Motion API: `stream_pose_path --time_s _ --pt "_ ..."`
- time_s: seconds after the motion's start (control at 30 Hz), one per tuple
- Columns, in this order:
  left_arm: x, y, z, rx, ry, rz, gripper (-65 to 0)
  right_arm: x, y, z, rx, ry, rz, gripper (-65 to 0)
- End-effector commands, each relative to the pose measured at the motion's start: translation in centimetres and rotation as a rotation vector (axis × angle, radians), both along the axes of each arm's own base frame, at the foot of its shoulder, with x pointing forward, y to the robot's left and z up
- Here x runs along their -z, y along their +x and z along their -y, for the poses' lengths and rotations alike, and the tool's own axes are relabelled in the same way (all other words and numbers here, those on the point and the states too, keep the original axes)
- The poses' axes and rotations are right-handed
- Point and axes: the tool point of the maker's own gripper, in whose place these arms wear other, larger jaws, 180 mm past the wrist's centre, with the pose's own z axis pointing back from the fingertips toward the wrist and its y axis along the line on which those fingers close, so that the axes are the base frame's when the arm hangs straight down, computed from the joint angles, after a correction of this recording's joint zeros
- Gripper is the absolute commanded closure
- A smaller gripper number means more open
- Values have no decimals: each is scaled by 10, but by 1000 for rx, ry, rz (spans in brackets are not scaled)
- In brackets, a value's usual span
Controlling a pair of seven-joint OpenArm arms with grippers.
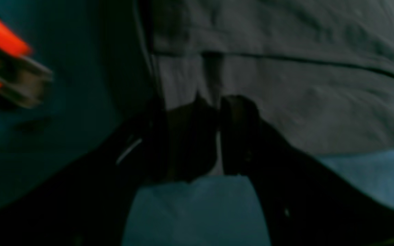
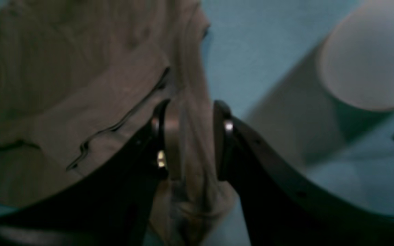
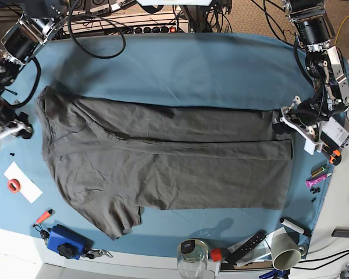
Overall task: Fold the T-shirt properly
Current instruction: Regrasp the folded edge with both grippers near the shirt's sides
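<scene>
Over on the left of the base view the right gripper is above the table beside the T-shirt's collar end, fingers partly open and empty. The shirt itself is lying mostly flat across the middle of the blue table cloth, one long side folded inward. On the far right the left gripper is sitting at the hem edge, fingers nearly together on the cloth.
</scene>
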Motion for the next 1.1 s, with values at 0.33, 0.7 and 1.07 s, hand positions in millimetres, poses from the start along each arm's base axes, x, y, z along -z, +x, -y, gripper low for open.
stream_pose_path --time_s 0.33,0.7,1.07 --pt "25 -67 17 98 -8 -172 -231 5 -49 37 110 -30 -26 -147" --pt "18 -74 27 139 -45 -135 -231 29 -49 11 102 38 -30 -147" --pt "17 -73 28 150 -47 -127 -231 41 -35 -28 -15 87 -19 -147"
